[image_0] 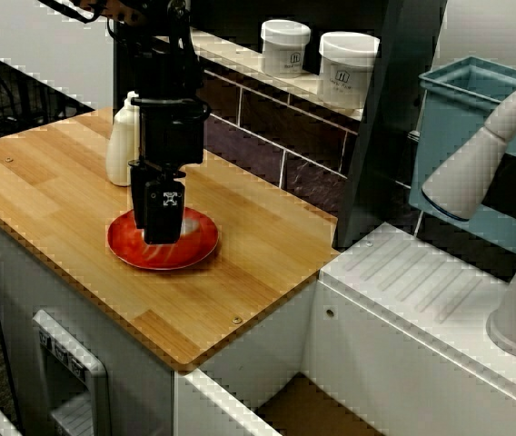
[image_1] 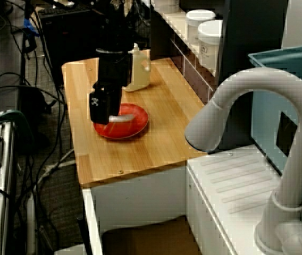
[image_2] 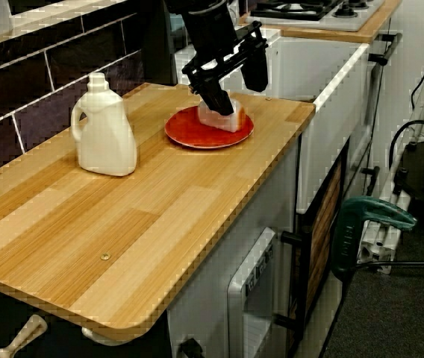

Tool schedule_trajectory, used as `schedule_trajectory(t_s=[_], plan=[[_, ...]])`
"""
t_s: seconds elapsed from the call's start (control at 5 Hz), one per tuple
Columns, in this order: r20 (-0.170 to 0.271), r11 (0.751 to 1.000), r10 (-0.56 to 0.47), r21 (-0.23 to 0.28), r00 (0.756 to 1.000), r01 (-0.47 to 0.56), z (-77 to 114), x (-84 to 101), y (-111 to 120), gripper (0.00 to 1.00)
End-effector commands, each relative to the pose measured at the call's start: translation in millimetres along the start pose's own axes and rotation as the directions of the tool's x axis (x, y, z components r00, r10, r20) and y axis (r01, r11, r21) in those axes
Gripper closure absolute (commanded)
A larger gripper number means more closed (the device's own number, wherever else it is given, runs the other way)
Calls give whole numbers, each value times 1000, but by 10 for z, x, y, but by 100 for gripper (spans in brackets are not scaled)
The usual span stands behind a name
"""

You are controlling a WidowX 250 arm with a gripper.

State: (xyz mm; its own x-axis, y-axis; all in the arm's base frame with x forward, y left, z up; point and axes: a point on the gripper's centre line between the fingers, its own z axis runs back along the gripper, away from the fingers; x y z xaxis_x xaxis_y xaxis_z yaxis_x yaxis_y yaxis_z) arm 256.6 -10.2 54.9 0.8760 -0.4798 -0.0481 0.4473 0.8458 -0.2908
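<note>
The hand (image_2: 216, 104) is down on a pale block (image_2: 228, 119), its grip impossible to tell. A red plate (image_2: 186, 134) lies beneath; a jug (image_2: 106, 138) stands nearby on the tabletop (image_2: 145, 216).

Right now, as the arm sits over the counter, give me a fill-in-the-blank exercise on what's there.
1. The fingers hang over a round plate whose colour is ____.
2. The white jug stands upright beside the plate on a counter made of ____.
3. In the view facing the tiled wall, the number of white tubs with lids showing on the ledge is ____.

Missing words: red; wood; two.
</note>
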Motion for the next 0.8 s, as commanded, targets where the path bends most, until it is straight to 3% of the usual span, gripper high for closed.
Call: schedule_trajectory(t_s=[0.0,0.6], plan=[[40,999,-17,31,999,15,105,28,-31,0],[28,999,14,40,1000,-15,-40,69,112,0]])
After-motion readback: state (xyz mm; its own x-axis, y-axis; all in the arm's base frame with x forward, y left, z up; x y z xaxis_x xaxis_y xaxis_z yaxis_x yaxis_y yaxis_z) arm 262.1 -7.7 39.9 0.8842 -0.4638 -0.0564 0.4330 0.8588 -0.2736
